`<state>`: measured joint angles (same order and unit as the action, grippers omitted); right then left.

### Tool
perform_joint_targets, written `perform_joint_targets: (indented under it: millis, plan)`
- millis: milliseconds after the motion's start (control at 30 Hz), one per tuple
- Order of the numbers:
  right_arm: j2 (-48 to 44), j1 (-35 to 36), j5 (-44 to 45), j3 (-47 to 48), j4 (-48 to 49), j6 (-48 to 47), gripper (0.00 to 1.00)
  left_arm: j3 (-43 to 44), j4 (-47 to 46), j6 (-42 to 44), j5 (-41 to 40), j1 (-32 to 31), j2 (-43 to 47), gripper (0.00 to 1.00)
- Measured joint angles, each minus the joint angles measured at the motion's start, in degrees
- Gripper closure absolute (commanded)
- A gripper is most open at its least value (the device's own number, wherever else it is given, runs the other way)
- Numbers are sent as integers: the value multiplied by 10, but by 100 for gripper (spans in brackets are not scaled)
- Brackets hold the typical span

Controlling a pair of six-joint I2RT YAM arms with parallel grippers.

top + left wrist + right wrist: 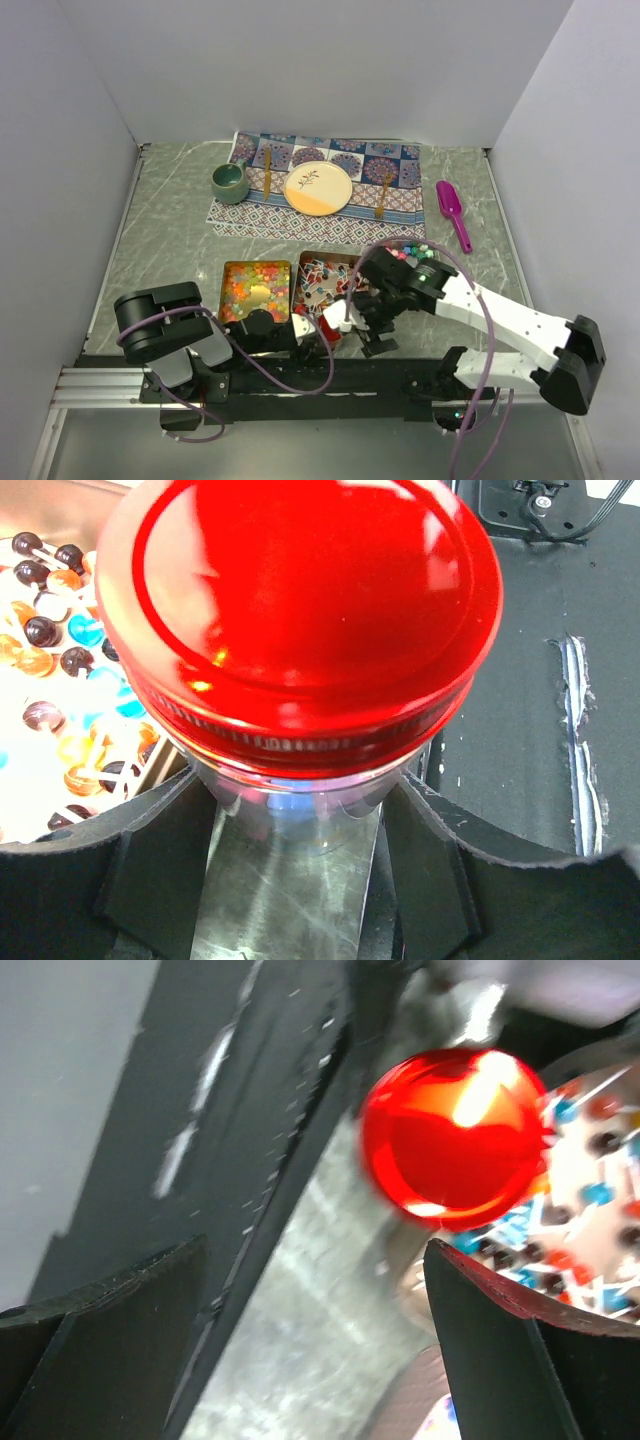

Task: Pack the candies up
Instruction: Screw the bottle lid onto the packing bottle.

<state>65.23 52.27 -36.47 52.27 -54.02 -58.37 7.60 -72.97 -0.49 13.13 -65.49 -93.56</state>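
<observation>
While the top view lays out the whole marbled grey table (160, 230), the left wrist camera shows the grip most clearly: the left gripper (300, 805) has its matte black fingers (160, 865) pressed against both sides of a clear jar (290, 815) capped by a glossy round red lid (300, 620) with a finely ribbed rim

The candies (322, 272) lie loose in three shallow rectangular metal trays (228, 268) set side by side: orange-yellow-red gummies (256, 288) on the left, red-blue-white lollipops in the middle, and pastel star-like pieces (412, 247) on the right, partly hidden under the right arm. The jar stands upright on the table at the near edge of the trays, just beside the black base strip (300, 385)

From the right wrist the picture is blurred, yet the right gripper (310, 1250) shows its jaws spread wide with nothing between them, and the lid sits ahead of the gap as a shiny red disc

Only the top view shows the far side: a patterned cloth placemat (400, 160) bearing a green mug (229, 181) and a round plate (318, 187), and a purple scoop (452, 212) well apart on the right. Bare marbled surface shows left of the gummies, bounded by white walls (60, 150)
</observation>
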Motion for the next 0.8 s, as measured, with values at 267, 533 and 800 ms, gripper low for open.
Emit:
perform_joint_targets:
  millis: [267,533,800]
  plan:
    - [-66,-13,51,-30,-43,6,4,2,2,-2,1,0,0,99]
    - [31,-23,68,33,-6,-6,4,6,4,-2,1,0,0,99]
    - [82,-24,37,93,2,-54,2,7,4,-2,2,0,0,99]
